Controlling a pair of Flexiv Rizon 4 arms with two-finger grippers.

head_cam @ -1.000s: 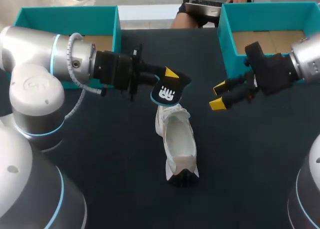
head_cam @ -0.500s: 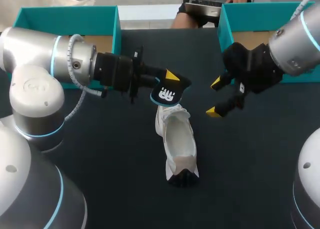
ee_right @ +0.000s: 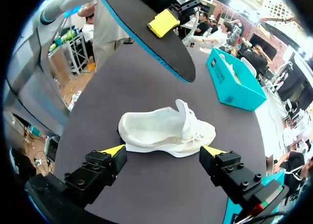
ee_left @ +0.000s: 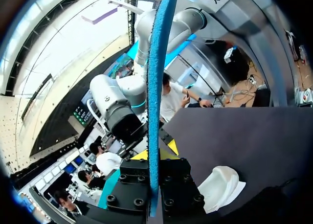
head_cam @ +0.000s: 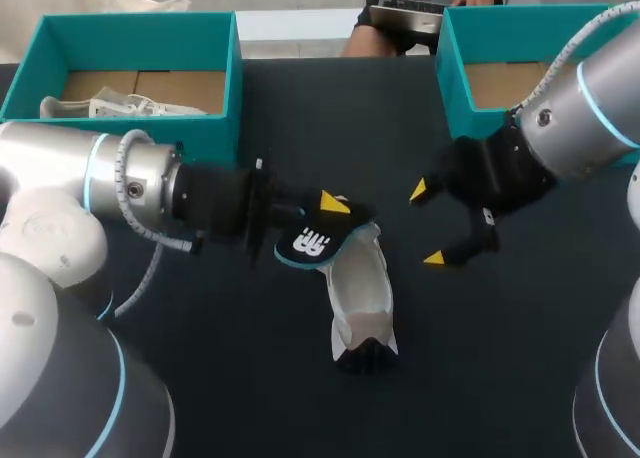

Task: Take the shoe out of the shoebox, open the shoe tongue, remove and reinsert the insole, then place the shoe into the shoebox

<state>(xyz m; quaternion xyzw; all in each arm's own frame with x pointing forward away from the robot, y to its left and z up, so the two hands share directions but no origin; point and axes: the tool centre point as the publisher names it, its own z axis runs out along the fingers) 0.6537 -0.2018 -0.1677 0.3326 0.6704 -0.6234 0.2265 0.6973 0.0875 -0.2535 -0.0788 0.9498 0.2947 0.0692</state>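
Note:
A white shoe (head_cam: 358, 290) (ee_right: 166, 131) rests on the dark table, heel toward the front edge, tongue lifted. My left gripper (head_cam: 330, 218) (ee_left: 155, 153) is shut on a black insole (head_cam: 312, 243) with a blue rim. It holds the insole well above the shoe's far end. In the left wrist view the insole (ee_left: 157, 82) shows edge-on between the fingers, with the shoe (ee_left: 222, 187) beside and below. My right gripper (head_cam: 430, 224) (ee_right: 163, 150) is open to the right of the shoe, its fingers on either side of the shoe's length in its own view. The insole (ee_right: 146, 33) hangs beyond the shoe there.
A teal shoebox (head_cam: 130, 38) at the back left holds another white shoe (head_cam: 105, 106). A second teal shoebox (head_cam: 470, 48) stands at the back right, partly behind my right arm. Bare table lies in front of the shoe and to its left.
My left gripper has carried the insole down and toward the front, closer over the shoe. My right gripper has moved down and turned, staying open.

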